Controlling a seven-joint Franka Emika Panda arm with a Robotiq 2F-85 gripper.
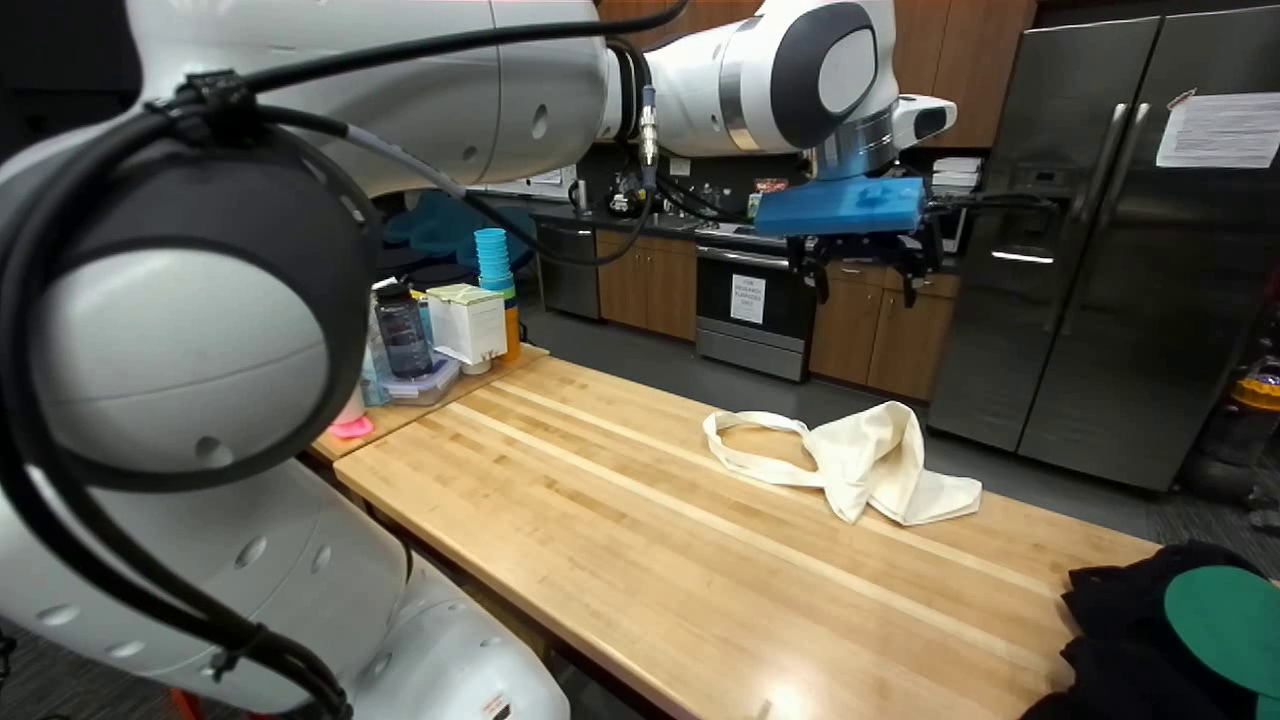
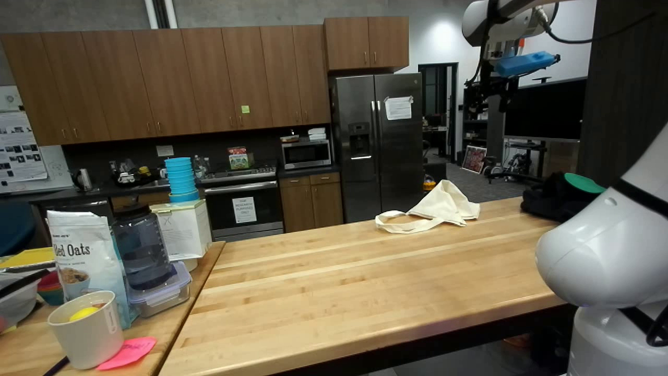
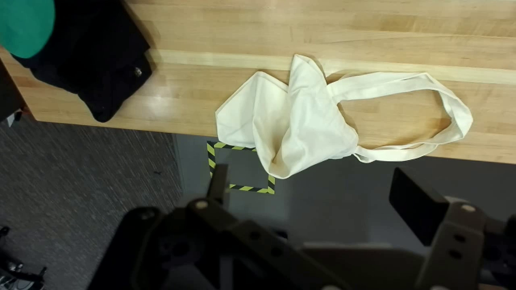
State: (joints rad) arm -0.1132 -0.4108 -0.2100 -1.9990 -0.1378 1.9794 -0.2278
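Observation:
A cream cloth bag lies crumpled along the far edge of the wooden table, seen in both exterior views [image 1: 870,465] [image 2: 443,203]. Its strap loops out to one side over the wood. In the wrist view, part of the bag [image 3: 312,121] hangs past the table edge, over the grey floor. High above the table is my gripper [image 1: 866,290], apart from the bag and touching nothing. Its two black fingers stand wide apart in the wrist view, and only floor shows between the pads [image 3: 419,205]. The bag is the nearest thing to the gripper [image 3: 318,193].
Black fabric [image 3: 105,60] with a green disc [image 3: 26,26] sits at one table end. At the opposite end, a side table bears an oats pouch [image 2: 86,256], dark bottle [image 2: 142,250], white box [image 2: 185,230], stacked blue cups [image 2: 181,180] and a pale mug [image 2: 88,334].

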